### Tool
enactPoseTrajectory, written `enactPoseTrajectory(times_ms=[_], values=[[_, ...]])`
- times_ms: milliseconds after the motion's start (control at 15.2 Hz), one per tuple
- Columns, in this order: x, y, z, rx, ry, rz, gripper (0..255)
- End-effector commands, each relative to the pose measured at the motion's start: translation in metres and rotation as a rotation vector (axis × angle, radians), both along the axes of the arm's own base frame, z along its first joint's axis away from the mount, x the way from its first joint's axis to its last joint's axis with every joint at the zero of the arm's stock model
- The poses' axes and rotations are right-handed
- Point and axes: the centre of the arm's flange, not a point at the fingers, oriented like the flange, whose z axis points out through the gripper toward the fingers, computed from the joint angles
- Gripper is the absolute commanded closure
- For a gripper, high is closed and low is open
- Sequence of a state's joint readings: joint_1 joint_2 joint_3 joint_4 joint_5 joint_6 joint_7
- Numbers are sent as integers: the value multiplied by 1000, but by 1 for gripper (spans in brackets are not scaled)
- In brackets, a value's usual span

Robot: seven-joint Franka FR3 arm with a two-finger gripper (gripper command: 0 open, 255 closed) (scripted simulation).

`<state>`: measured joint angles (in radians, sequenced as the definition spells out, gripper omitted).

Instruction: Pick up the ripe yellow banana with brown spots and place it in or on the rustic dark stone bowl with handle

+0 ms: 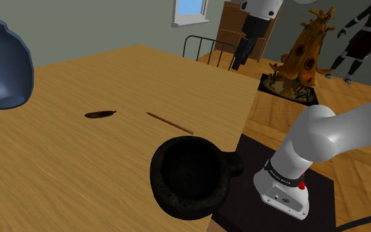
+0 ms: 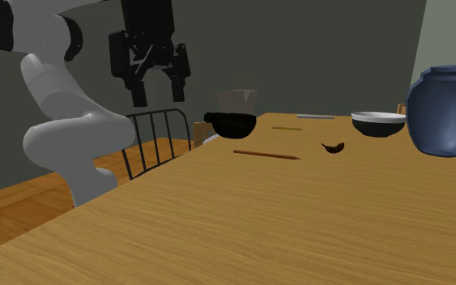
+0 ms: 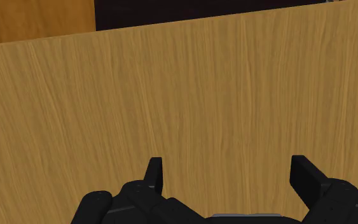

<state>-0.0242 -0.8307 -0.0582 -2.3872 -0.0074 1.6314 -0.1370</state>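
Note:
The banana (image 1: 101,114) is a small, dark brown, curved thing lying on the wooden table (image 1: 58,171); it also appears in the second exterior view (image 2: 333,147). The dark stone bowl with handle (image 1: 190,174) stands near the table edge closest to the stand, and is seen at the far edge in the second exterior view (image 2: 232,124). My gripper (image 2: 159,95) hangs high above the table's edge, well apart from both, open and empty. In the wrist view its fingers (image 3: 153,173) stand apart over bare wood.
A thin brown stick (image 1: 169,122) lies between banana and bowl. A large blue vase (image 1: 2,62) stands at the shoulder view's left. A white-rimmed dark bowl (image 2: 378,123) and a glass vessel (image 2: 238,100) sit at the far side. A black chair (image 2: 155,138) stands beside the table.

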Motion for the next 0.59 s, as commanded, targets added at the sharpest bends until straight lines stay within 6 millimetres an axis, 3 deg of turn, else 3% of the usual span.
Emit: enactPoseTrajectory(times_ms=[0, 528], values=[[0, 0, 0, 0, 0, 0, 0], [74, 68, -26, 31, 20, 117, 0]])
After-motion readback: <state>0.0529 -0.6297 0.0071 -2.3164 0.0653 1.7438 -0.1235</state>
